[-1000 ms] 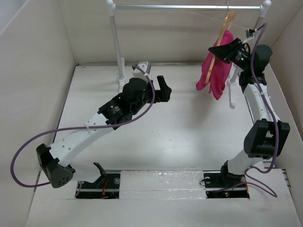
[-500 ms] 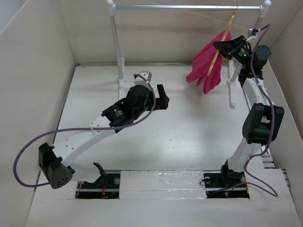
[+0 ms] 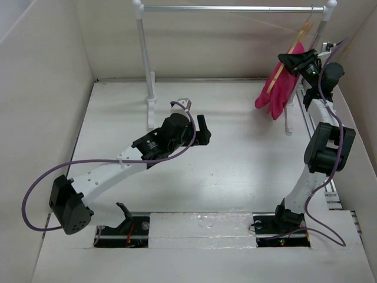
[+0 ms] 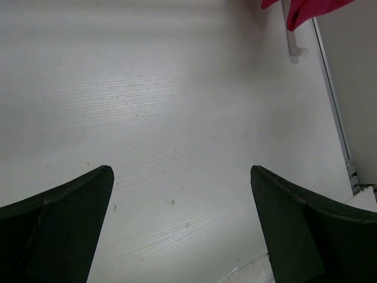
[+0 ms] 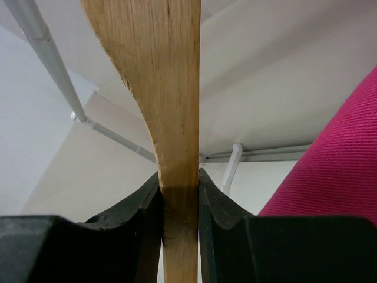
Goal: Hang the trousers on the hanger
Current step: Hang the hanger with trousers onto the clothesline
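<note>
Right arm: we see it reaching high at the far right corner; right gripper (image 3: 293, 59) clamped on hanger (image 3: 275, 80).
Cloth: trousers (image 3: 283, 88) draped over hanger, just below that gripper.
Left arm: well above middle of bench (image 3: 235, 177); left gripper (image 3: 203, 128) fingers apart.

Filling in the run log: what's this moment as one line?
right gripper shut on hanger | trousers draped over hanger, near right end of rack | left gripper open, empty, above table

Table (image 3: 235, 162) open centrally; rack (image 3: 235, 9) and trousers (image 3: 283, 88) block right
</note>
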### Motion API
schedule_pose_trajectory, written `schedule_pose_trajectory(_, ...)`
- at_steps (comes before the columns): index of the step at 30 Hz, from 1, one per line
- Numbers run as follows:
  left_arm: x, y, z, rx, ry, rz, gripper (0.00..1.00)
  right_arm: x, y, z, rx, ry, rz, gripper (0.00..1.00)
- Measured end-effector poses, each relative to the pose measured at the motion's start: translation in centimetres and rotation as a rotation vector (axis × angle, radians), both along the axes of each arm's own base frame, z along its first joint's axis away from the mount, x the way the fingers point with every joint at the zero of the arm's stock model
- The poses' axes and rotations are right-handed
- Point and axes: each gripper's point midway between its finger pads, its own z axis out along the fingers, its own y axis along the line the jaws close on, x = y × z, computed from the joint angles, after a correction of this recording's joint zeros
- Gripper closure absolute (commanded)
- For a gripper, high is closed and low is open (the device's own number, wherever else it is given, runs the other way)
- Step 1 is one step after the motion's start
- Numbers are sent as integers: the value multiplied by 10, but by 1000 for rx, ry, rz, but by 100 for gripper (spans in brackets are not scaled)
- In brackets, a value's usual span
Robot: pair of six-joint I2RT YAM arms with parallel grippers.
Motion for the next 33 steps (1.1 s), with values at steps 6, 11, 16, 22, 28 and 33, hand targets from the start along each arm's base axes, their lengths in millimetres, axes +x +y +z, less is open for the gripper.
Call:
schedule_pose_trajectory(6, 1, -2, 3, -17, -3, 2, 1, -3, 0, 5, -49, -35, -12, 0)
schedule_pose_trajectory(11, 13, -15, 31, -54, 12, -26, 1, -24, -9, 28, -163, -84, -59, 0)
schedule_pose_trajectory(16, 42, -19, 86, -144, -49, -15, 1, -53, -23, 47, -267, -105, -106, 0)
schedule_pose_trajectory(22, 56, 8, 125, -219, -107, 17, 1, -123, 5, 55, -462, -157, -133, 0)
schedule_pose_trajectory(28, 51, 39, 134, -234, -127, 55, 1, -181, 25, 55, -651, -255, -135, 0)
schedule_pose_trajectory(33, 47, 41, 130, -223, -113, 53, 1, -174, 4, 19, -713, -122, -188, 0)
